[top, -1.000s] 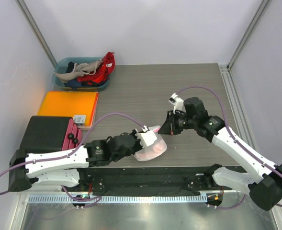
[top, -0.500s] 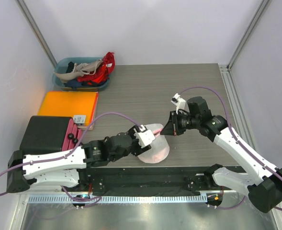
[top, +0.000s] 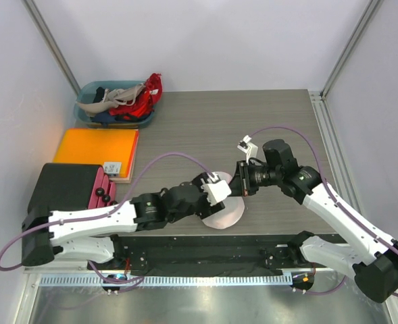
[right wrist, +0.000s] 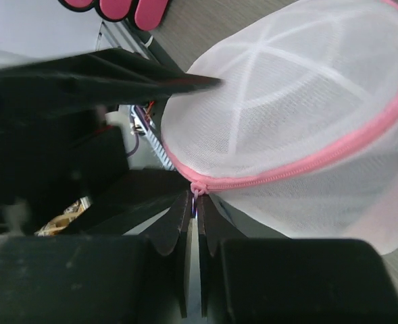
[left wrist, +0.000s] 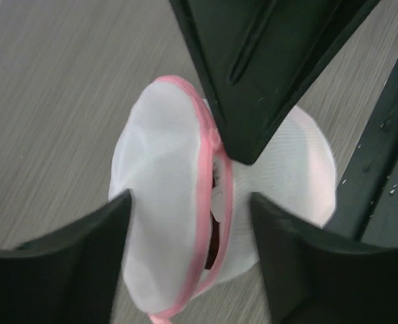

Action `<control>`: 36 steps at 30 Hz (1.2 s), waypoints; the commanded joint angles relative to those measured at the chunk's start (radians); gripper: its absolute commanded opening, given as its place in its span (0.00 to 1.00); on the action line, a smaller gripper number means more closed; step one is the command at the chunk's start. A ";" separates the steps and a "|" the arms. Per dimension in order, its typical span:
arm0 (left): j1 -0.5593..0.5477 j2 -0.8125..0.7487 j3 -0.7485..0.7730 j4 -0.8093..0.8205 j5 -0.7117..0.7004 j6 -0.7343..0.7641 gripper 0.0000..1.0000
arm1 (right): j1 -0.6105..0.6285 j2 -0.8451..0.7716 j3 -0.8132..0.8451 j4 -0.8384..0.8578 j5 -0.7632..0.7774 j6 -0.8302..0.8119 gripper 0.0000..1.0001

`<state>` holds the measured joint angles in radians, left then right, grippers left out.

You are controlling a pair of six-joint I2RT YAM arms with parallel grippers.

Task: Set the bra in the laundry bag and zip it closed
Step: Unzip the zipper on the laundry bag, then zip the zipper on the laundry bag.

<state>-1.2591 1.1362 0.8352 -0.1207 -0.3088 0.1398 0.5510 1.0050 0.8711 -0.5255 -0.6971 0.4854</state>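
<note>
The laundry bag, a rounded white mesh pouch with pink zip trim, hangs from my right gripper above the table, near its front edge. My left gripper is open, close to the bag. Its zip stands slightly apart in the left wrist view, and something dark shows through the slit. I cannot tell if that is the bra. My right gripper meets the bag from the right. Its fingers are pinched on the small pink zip pull, with only a hairline gap between them.
A teal bin of clothes stands at the back left. In front of it lie an orange board and a black box with pink parts. The bag hangs close to the table's front edge.
My left gripper has opened and let go of the bag, which now hangs from the right gripper, further right. The right gripper has moved slightly toward the front, still on the zip pull.
</note>
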 commanded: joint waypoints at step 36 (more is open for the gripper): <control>0.012 -0.158 -0.099 0.141 0.126 -0.012 0.01 | 0.001 -0.131 -0.245 0.283 0.403 0.864 0.51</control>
<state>-1.2453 1.0103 0.7288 -0.0261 -0.2085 0.1383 0.5350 0.8608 0.6502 -0.3161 -0.3077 1.2930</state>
